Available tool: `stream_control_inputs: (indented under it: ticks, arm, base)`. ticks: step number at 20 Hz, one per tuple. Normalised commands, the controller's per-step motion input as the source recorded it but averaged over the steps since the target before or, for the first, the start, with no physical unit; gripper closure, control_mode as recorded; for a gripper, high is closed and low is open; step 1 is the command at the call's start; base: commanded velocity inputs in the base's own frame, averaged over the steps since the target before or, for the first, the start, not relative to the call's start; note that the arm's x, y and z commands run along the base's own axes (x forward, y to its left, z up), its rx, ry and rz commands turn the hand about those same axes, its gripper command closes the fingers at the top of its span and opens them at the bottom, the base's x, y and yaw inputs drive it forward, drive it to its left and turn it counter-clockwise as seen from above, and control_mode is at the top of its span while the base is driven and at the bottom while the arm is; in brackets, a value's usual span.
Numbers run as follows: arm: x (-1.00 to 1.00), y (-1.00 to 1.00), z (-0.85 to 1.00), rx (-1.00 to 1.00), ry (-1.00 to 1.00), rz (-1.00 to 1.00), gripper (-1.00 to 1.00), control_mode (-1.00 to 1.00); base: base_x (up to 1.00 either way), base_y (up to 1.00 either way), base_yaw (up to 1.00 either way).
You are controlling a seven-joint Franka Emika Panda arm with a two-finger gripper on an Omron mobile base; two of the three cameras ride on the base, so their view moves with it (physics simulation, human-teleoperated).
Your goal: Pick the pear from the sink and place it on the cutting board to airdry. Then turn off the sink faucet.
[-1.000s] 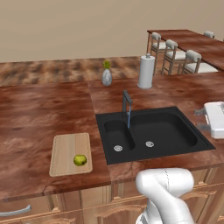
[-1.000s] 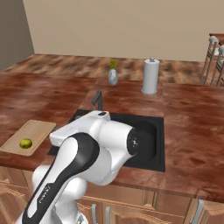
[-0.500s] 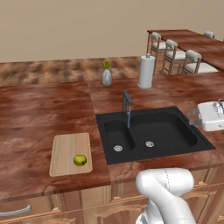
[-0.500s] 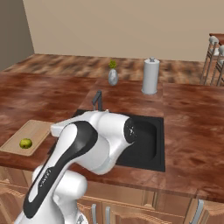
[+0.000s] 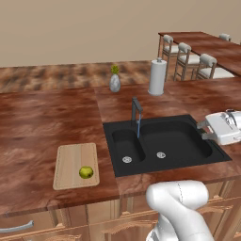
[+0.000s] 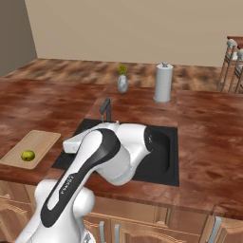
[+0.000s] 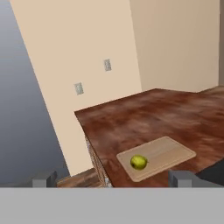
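Observation:
The yellow-green pear (image 5: pixel 85 172) (image 6: pixel 28 155) (image 7: pixel 138 162) lies on the near end of the tan cutting board (image 5: pixel 73 157) (image 6: pixel 38 142) (image 7: pixel 164 153), left of the black sink (image 5: pixel 179 141) (image 6: pixel 161 156). At the back of the sink stands the dark faucet (image 5: pixel 136 109) (image 6: pixel 106 109), with a thin blue stream falling from its spout. My gripper (image 5: pixel 203 130) (image 7: pixel 113 179) hangs open and empty in the air over the sink's right side, pointing left toward the board. Its fingertips (image 7: pixel 181 178) stand wide apart.
A grey vase with a yellow flower (image 5: pixel 115 82) (image 6: pixel 122 81) and a paper towel roll (image 5: pixel 157 76) (image 6: pixel 163 82) stand behind the sink. Chairs (image 5: pixel 186 59) and a table are at the back right. The counter's left end drops off past the board.
My hand has drifted a little to the left above the sink's right side as the arm swung. The pear stays on the board and water still runs.

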Motion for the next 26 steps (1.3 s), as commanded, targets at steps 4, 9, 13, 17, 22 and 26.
stream_control_inputs:
  ticks: [4,9,13,17,22,26]
  arm:
    - [0.01,0.00,-0.12,0.00,-0.08,0.08,-1.00,-1.00]
    - [0.10,0.01,0.02,0.00,-0.12,0.00,-1.00,-1.00]
    - [0.17,0.01,0.04,0.00,-0.06,0.00,-1.00,-1.00]
    - [0.23,0.06,0.00,0.00,0.00,0.00,-1.00,-1.00]
    - [0.22,0.03,-0.02,0.00,0.00,0.00,-1.00,-1.00]
    - [0.15,0.00,-0.05,0.00,0.00,0.00,-1.00,-1.00]
  base:
    - [0.00,0.00,0.00]
    - [0.00,0.00,0.00]
    - [0.00,0.00,0.00]
    - [0.00,0.00,0.00]
    - [0.00,0.00,0.00]
    - [0.00,0.00,0.00]
